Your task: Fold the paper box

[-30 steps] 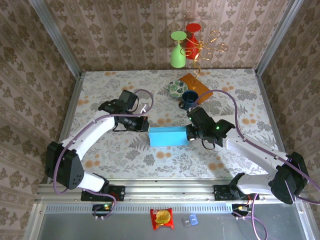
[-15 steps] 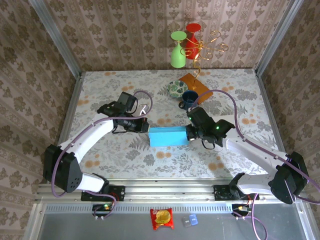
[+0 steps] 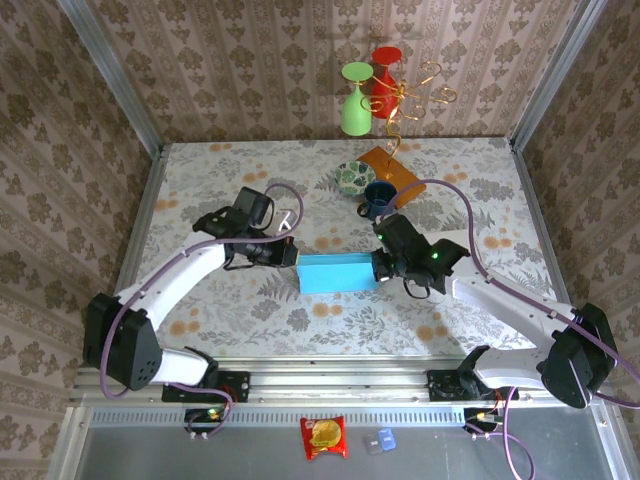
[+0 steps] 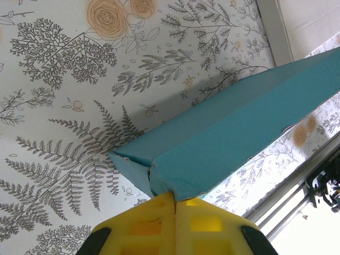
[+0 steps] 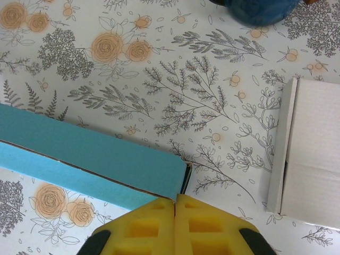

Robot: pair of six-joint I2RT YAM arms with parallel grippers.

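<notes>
While the teal paper box (image 3: 338,273) lies lengthwise mid-way on the floral table (image 3: 190,180) | left gripper (image 4: 175,204): yellow fingers (image 4: 143,228) pressed together, tips against the box's left end | right gripper (image 5: 175,201): fingers (image 5: 207,228) pressed together at its right corner | blue mug (image 3: 378,197) near, behind.

Robot test cell, laboratory type: a table (image 3: 215,315) with floral covering, boxed in by wallpapered panels (image 3: 250,70) set on aluminium posts (image 3: 110,75). White left arm (image 3: 170,280) and right arm (image 3: 510,300) are bolted to a slotted aluminium rail (image 3: 340,385) at the near edge. Staged household props stand at the rear: green glass (image 3: 354,105), red glass (image 3: 384,70), patterned dish (image 3: 350,178), blue mug (image 3: 378,198).
</notes>
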